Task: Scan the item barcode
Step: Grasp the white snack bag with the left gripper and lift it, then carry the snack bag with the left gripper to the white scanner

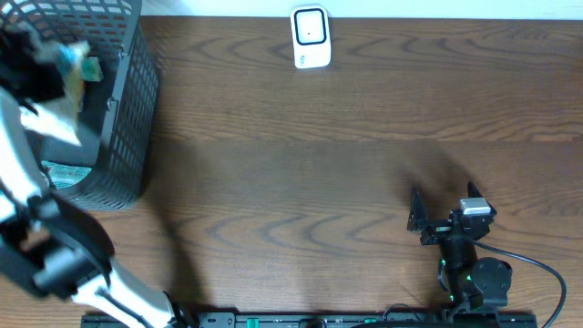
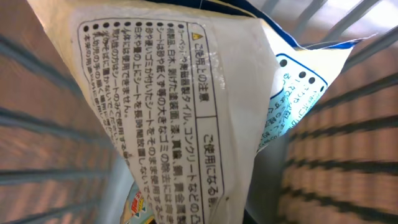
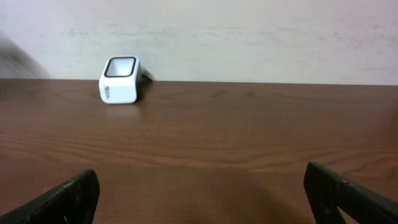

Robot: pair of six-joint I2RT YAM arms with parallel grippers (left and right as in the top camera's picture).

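Note:
A white packet [image 2: 186, 112] printed with black Japanese text fills the left wrist view, with basket mesh behind it. From overhead, my left gripper [image 1: 60, 73] is inside the black mesh basket [image 1: 127, 109] at the far left, shut on the packet [image 1: 80, 64]; its fingers are hidden. No barcode shows on the visible face. The white barcode scanner [image 1: 310, 37] stands at the table's far edge, also seen ahead of my right wrist as the scanner [image 3: 120, 79]. My right gripper [image 1: 416, 214] rests low at the near right, open, with nothing between its fingertips [image 3: 68, 199].
The basket holds another teal-edged item [image 1: 64, 171] at its bottom. The brown wooden table [image 1: 301, 164] stretches between the basket and the right arm. A pale wall [image 3: 249, 37] rises behind the scanner.

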